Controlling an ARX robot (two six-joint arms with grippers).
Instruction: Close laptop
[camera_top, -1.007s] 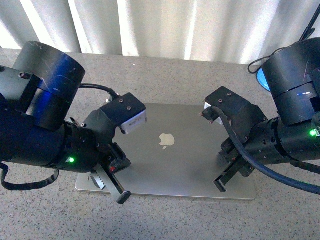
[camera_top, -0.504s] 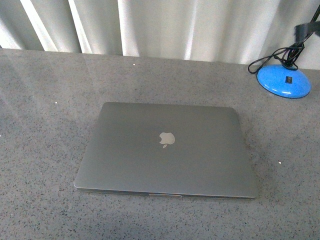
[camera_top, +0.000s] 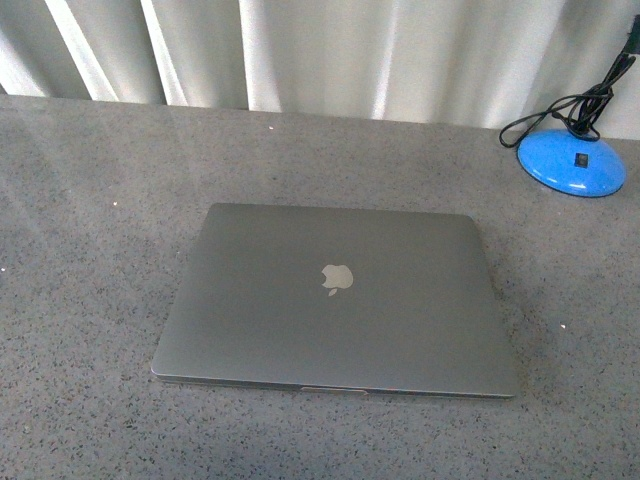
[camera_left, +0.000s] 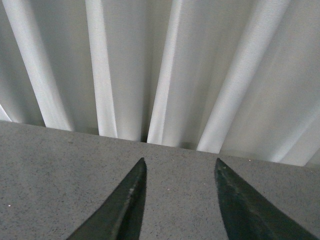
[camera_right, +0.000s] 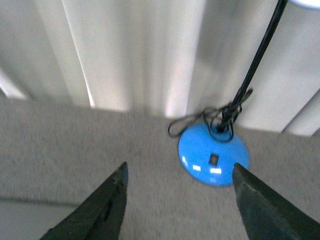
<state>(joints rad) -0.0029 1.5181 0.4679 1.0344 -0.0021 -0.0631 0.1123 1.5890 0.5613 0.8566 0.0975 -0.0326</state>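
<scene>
A slim grey metal laptop (camera_top: 335, 302) lies shut, logo up, at centre frame on the speckled grey table (camera_top: 90, 200), a round blue lamp base (camera_top: 571, 165) at upper right; the left gripper (camera_left: 176, 172) and right gripper (camera_right: 180, 175) stand spread, empty

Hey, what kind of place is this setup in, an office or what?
Probably an office or lab desk: a closed laptop lies on a speckled grey tabletop, with a blue lamp base and pale curtains behind.
</scene>
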